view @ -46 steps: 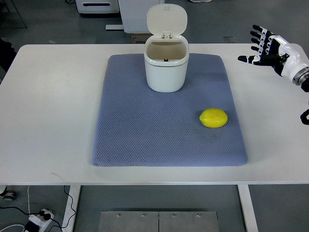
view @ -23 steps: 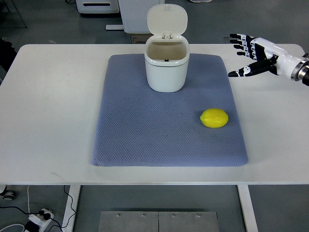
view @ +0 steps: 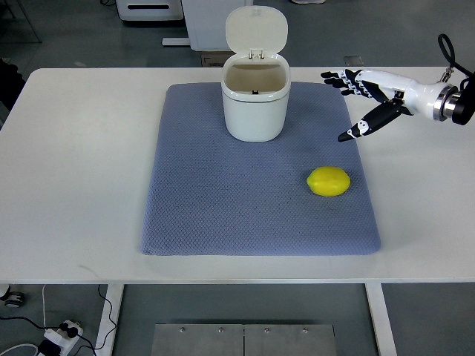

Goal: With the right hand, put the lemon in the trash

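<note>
A yellow lemon point(view: 329, 181) lies on the right part of the blue-grey mat point(view: 223, 200). A white trash bin point(view: 255, 100) with its lid flipped up stands at the back middle of the mat. My right hand point(view: 350, 104) reaches in from the right edge, fingers spread wide, holding nothing. It hovers over the mat's right back corner, behind and slightly right of the lemon, apart from it. The left arm does not show.
The mat lies on a white table point(view: 74, 163). Grey floor and white equipment bases point(view: 148, 9) show beyond the far edge. Cables and a power strip point(view: 56, 337) lie on the floor below the front left.
My right hand has moved left and slightly nearer, from the table's right back corner to over the mat's edge, stretching flatter with fingers spread. The lemon and bin have not moved.
</note>
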